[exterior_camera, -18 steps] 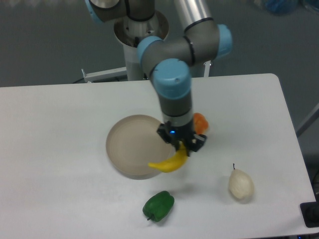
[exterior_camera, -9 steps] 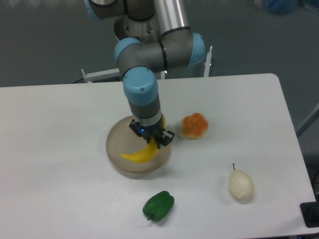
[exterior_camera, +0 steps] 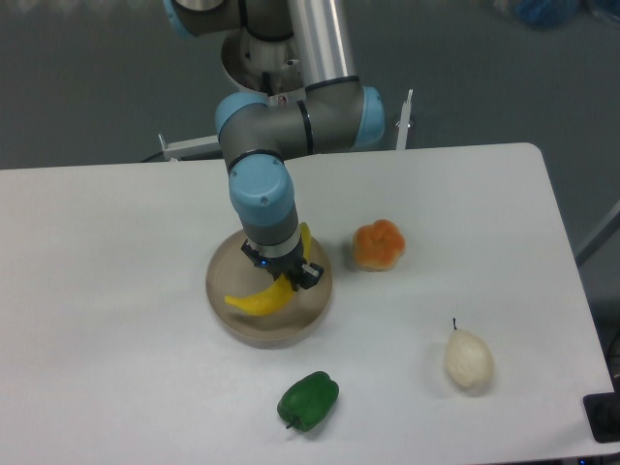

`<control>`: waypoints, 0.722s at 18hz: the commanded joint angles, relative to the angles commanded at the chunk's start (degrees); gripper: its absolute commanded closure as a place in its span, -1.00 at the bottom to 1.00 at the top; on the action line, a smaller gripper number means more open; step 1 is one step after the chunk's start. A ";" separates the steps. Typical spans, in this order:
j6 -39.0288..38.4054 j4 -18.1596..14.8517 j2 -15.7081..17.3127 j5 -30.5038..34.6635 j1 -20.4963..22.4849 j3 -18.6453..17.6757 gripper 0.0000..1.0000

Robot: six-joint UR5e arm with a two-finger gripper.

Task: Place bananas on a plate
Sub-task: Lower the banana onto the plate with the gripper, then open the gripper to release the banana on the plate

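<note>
One banana (exterior_camera: 257, 299) clamped in the end effector (exterior_camera: 284, 279), held over the plate (exterior_camera: 225, 325), inside its rim. Long axis runs left-down from the jaws (contact with plate floor unclear). Release looks next.

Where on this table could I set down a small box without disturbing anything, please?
The left side is bare, from the plate out to the edge, and so is the far right corner beyond the orange fruit. It is crowded around the plate, where the end effector holds the banana, and near the green pepper and pear.
</note>
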 joint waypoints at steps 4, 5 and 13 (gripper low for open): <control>0.00 0.09 -0.70 0.00 0.00 0.44 0.44; -0.09 0.09 -0.70 -0.09 0.00 0.70 0.44; -3.60 0.09 -1.50 -0.09 -0.35 0.97 0.44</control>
